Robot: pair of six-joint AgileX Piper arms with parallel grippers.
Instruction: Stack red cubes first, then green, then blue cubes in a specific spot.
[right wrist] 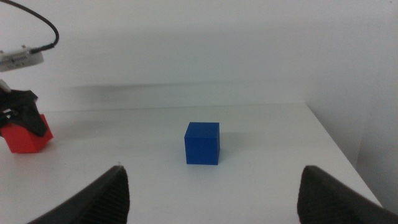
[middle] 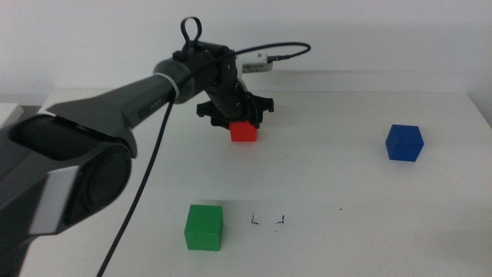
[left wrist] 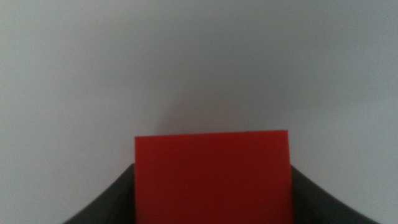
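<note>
1. Three cubes dotted the table: left gripper over the red cube at the far side, green cube beside the marked spot.
2. Dark jaws pressed against the red cube's sides.
3. Right gripper's jaws stood apart, facing the blue cube.

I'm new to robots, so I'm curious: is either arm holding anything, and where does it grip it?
The left tool holds the small matte red cube by two opposite side faces. The right tool is open, holding nothing.
</note>
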